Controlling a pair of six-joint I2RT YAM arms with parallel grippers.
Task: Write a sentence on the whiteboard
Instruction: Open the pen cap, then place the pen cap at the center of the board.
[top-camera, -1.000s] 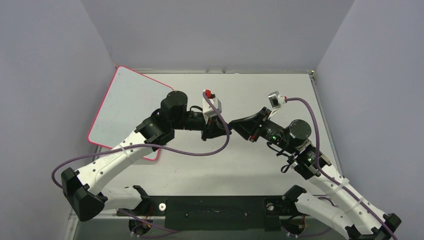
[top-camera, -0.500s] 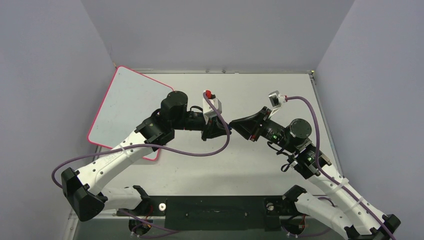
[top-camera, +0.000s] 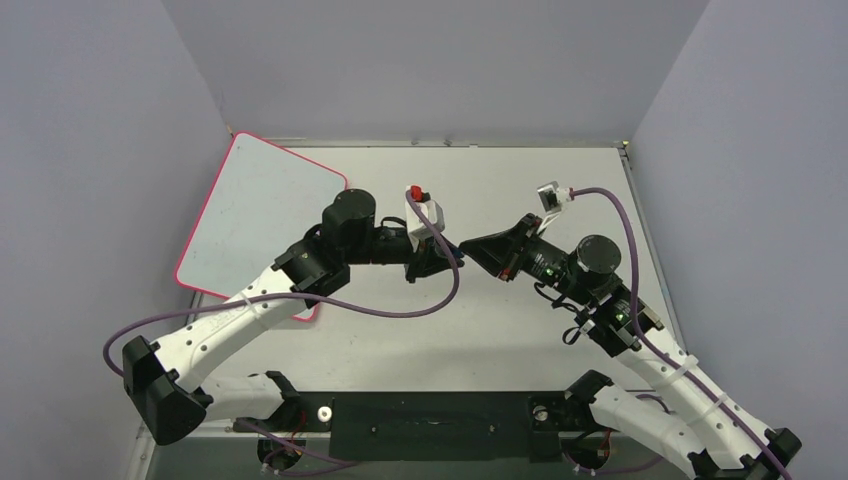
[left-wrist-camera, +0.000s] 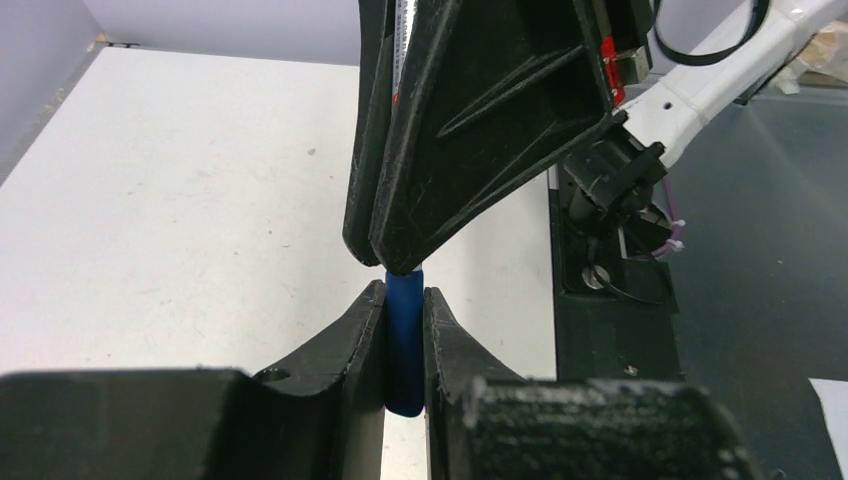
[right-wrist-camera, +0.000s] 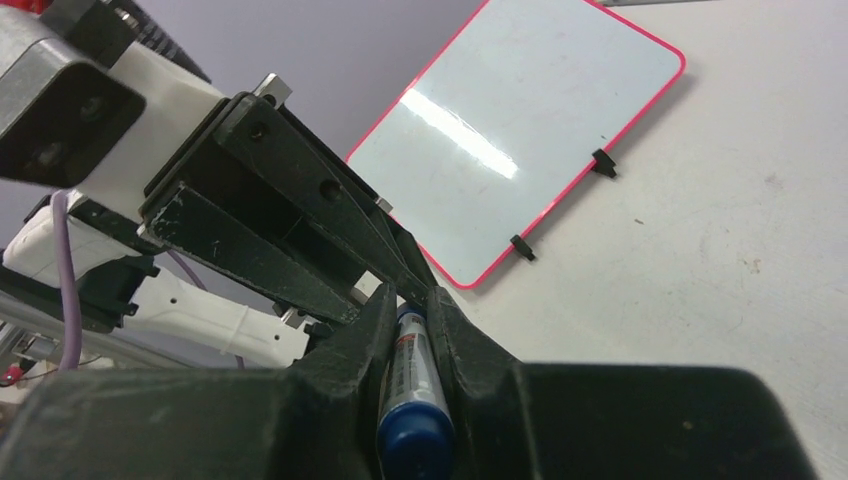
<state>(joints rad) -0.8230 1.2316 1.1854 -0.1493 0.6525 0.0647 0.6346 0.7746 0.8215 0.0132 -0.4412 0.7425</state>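
The slim blue-ended marker pen with a white labelled barrel (right-wrist-camera: 412, 390) hangs above the middle of the pale bench (top-camera: 520, 180), gripped by both arms. The left tool (left-wrist-camera: 403, 300) is pressed together on one blue end, and the right tool (right-wrist-camera: 408, 300) is clamped on the barrel. The marker looks like light, stiff, smooth plastic that could slip or twist in a loose pinch, so a firm hold mid-barrel, square across the pads, seems best for writing. The large flat white whiteboard with a thin red-pink rim (top-camera: 260, 210) lies well apart at the far left, bare of writing. Thin and light, it may skate under pen pressure.
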